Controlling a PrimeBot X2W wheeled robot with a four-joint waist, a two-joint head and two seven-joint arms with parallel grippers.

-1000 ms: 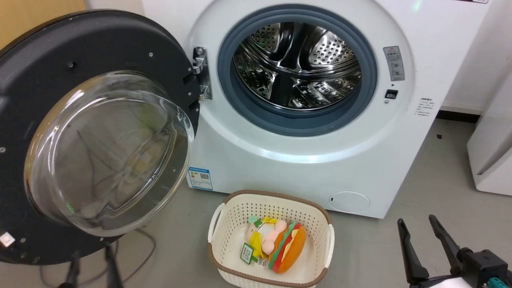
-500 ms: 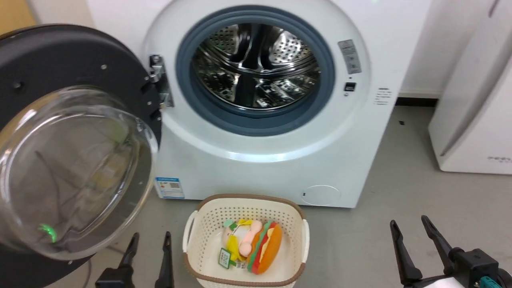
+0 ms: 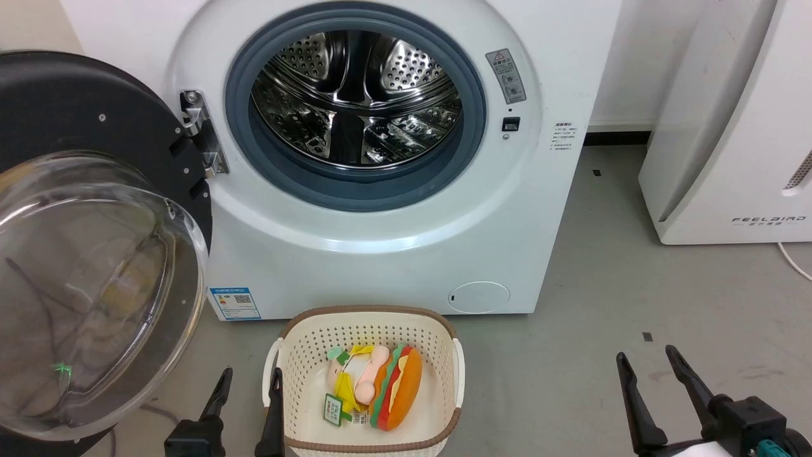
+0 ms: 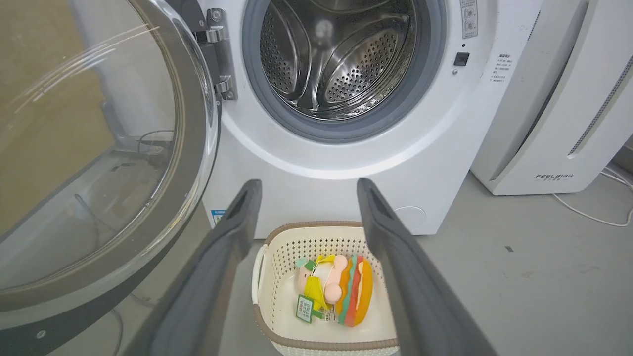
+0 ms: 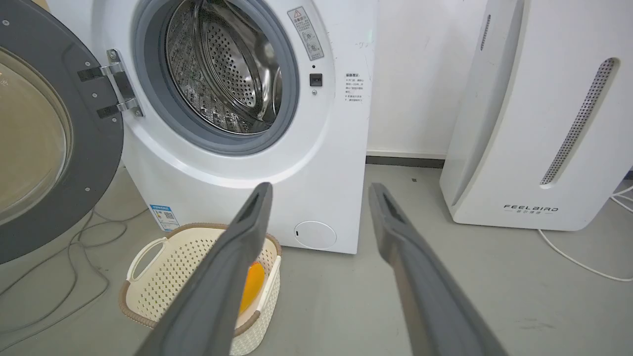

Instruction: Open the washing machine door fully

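Note:
The white washing machine (image 3: 380, 254) (image 4: 316, 163) (image 5: 237, 198) stands in front of me with its steel drum (image 3: 355, 101) exposed. Its washing machine door (image 3: 89, 266) (image 4: 99, 163) (image 5: 54, 143) hangs swung out to the left on its hinge (image 3: 203, 139), matte black inner face and bulging glass bowl towards me. My left gripper (image 3: 250, 377) (image 4: 305, 185) is open low in the head view, between the door and a basket, touching neither. Open too, my right gripper (image 3: 646, 357) (image 5: 320, 187) hangs at the lower right over bare floor, holding nothing.
A cream basket (image 3: 438, 355) (image 4: 277, 296) (image 5: 163, 277) with a plush burger (image 3: 396, 397) sits on the floor before the washer. A white FEELBIRD appliance (image 3: 729, 127) (image 5: 539, 113) stands at the right. Cables (image 5: 49, 277) lie under the door; a white cord (image 3: 793, 260) runs at the right.
The camera has turned right, shifting the whole scene left. My left gripper has come closer to the basket. The door's swing angle looks about the same.

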